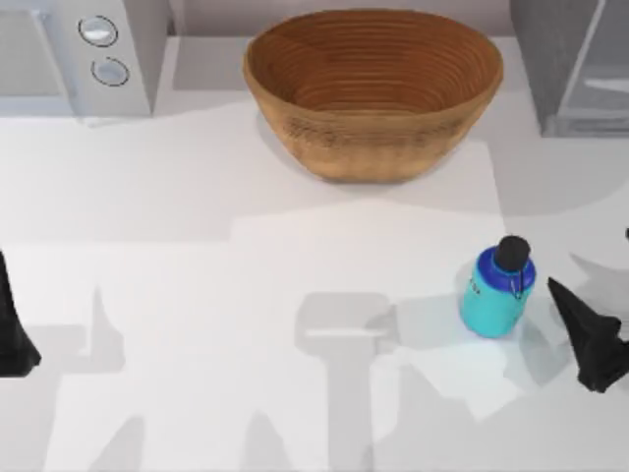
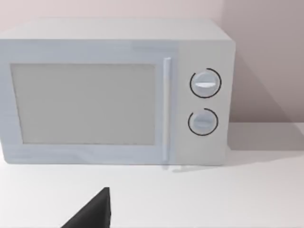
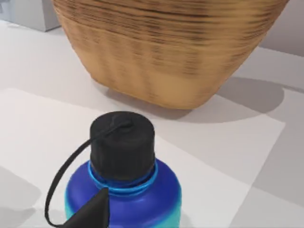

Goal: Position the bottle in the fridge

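While the bottle (image 1: 497,292) stands label unreadable, the right tool (image 1: 580,329) sits just beside it, finger state untellable.

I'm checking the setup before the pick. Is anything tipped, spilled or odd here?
Nothing stands out. The bottle stands upright on the table, capped, beside the right gripper. The woven bowl sits level and the fridge looks intact.

Both grippers matte black, no markings: right gripper (image 1: 588,339) w/ pointed angular fingers, left gripper (image 1: 12,334) a tapering dark wedge.
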